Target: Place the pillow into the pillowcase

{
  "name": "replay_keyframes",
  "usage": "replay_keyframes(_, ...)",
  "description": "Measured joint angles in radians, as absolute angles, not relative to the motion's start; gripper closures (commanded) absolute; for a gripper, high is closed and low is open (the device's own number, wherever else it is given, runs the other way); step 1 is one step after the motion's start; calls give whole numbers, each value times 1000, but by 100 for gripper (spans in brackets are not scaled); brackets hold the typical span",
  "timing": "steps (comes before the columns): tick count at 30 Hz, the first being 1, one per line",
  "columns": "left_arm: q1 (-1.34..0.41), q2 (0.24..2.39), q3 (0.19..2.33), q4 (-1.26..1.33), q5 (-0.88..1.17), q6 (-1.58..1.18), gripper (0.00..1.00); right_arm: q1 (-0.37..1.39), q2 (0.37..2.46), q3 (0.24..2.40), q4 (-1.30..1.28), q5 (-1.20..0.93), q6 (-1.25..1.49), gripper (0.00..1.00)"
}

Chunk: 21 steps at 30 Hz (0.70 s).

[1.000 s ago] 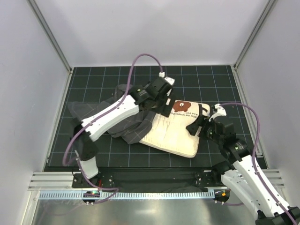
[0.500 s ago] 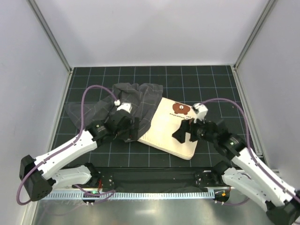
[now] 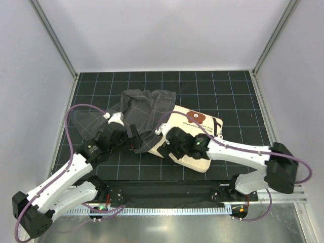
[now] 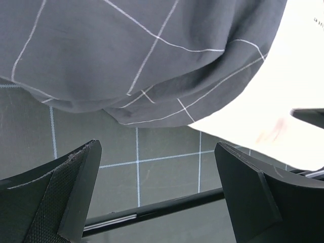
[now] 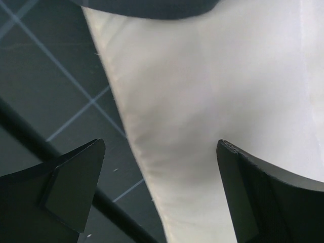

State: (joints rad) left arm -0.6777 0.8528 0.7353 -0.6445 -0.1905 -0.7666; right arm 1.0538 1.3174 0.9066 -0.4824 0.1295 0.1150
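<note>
Looking past your left gripper [image 4: 156, 147], you see its fingers spread wide and holding nothing. The pillowcase [image 4: 126, 61] lies bunched just ahead of them, draped over one end of the pillow [image 4: 283, 91]. Your right gripper [image 5: 161, 143] is spread too, one finger over the grid mat [image 5: 45, 91] and the other over the pillow's edge.

Dark grey windowpane-checked pillowcase [image 3: 147, 109]; cream pillow [image 5: 202, 101] with brown bear print [image 3: 195, 117].

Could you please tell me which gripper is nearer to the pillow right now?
Right. The right gripper hovers open over the near-left edge of the pillow. The left gripper is further left, open, over the mat beside the pillowcase.
</note>
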Motion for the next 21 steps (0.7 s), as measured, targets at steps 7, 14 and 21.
replay_keyframes(7, -619, 784, 692, -638, -175, -781, 0, 1069, 1502, 912, -448, 286, 58, 10)
replay_keyframes(14, -593, 807, 647, -596, -146, -785, 1, 1083, 1617, 994, -463, 443, 91, 90)
replay_keyframes(21, -593, 810, 596, -572, -130, -784, 2, 1050, 1539, 1056, -507, 350, 132, 96)
